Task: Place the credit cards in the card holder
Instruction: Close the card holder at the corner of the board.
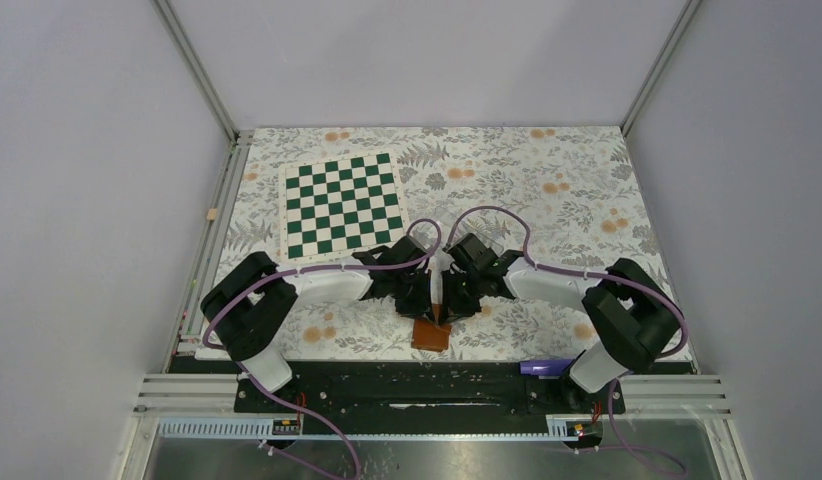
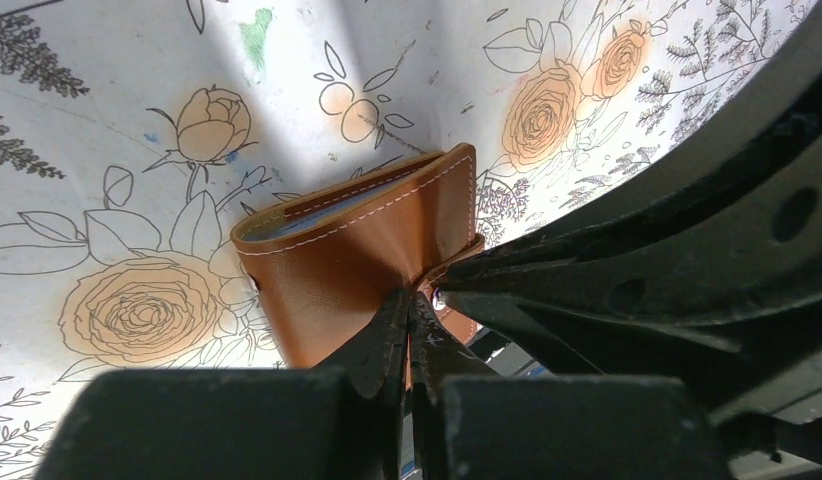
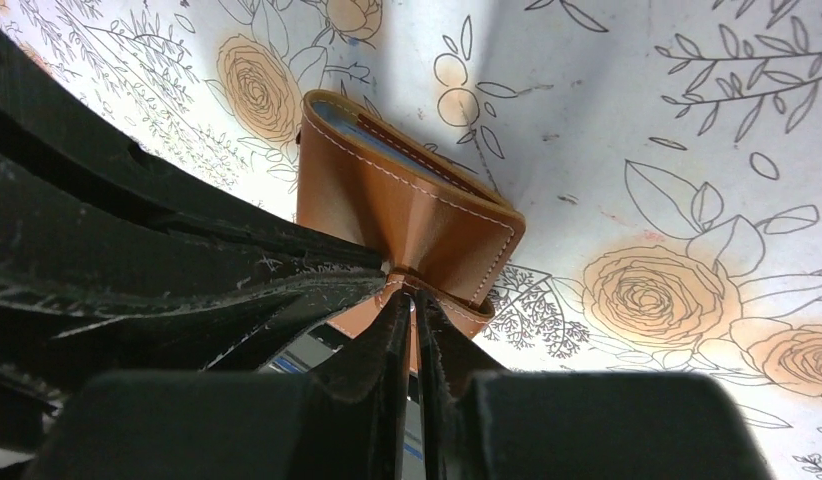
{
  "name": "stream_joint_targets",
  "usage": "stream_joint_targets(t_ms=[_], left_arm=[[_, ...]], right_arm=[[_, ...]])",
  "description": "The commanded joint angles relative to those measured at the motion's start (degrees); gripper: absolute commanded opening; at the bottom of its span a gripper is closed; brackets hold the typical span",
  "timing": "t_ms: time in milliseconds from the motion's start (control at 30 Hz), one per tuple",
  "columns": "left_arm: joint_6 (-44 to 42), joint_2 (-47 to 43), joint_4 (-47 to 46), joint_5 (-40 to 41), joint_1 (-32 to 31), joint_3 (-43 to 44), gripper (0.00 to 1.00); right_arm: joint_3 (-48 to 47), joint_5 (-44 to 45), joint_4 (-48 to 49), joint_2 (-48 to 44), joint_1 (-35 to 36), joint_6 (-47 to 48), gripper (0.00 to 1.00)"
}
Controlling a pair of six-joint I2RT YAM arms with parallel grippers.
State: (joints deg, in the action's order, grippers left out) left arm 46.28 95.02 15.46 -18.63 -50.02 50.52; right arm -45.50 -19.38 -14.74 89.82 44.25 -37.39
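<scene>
Risk: my L gripper (image 2: 412, 300) & R gripper (image 3: 415, 290) both pinched flap of card holder (image 2: 357, 260), seemingly lifted, near front edge of tabletop (image 1: 587, 190); uneven pull could slip it loose.

White-and-black arms (image 1: 332, 285) with purple cables (image 1: 495, 210), scuffed black fingers (image 3: 372, 350)

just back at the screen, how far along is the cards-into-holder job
Done: unclear. No loose credit card shows on the table in any view, and the card holder shows only a pale blue sleeve edge, so cards inside cannot be confirmed. In hand: the left end effector and right end effector are both shut on the holder's leather. Remaining: nothing visible, unless cards lie out of view.
</scene>
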Motion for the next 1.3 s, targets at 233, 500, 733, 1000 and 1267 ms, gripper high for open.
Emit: stream_joint_targets(t_ms=[233,500,733,1000,1267], left_arm=[[-1.11,0.47,0.97,2.32,-0.77,2.2,0.0],[-0.85,1.24,0.9,2.36,-1.32,2.4,0.0],[0.5,1.08,-0.97,1.95,-1.34,1.41,0.0],[3.08,-2.12,-4.97,0.08,0.23,-1.92,0.0],[5.7,-4.09,-6.8,-1.54,0.67,-5.86,0.18]], right_arm=[[-1.61,-1.2,0.98,3.9,2.17,-0.4,0.12],[-1.87,1.99,-1.5,4.79,4.72,0.64,0.12],[-3.5,10.31,-7.15,5.65,9.44,0.61,0.09],[-4.6,15.38,-9.86,5.8,10.95,0.42,0.08],[-4.69,13.46,-8.5,6.35,10.95,0.26,0.09]])
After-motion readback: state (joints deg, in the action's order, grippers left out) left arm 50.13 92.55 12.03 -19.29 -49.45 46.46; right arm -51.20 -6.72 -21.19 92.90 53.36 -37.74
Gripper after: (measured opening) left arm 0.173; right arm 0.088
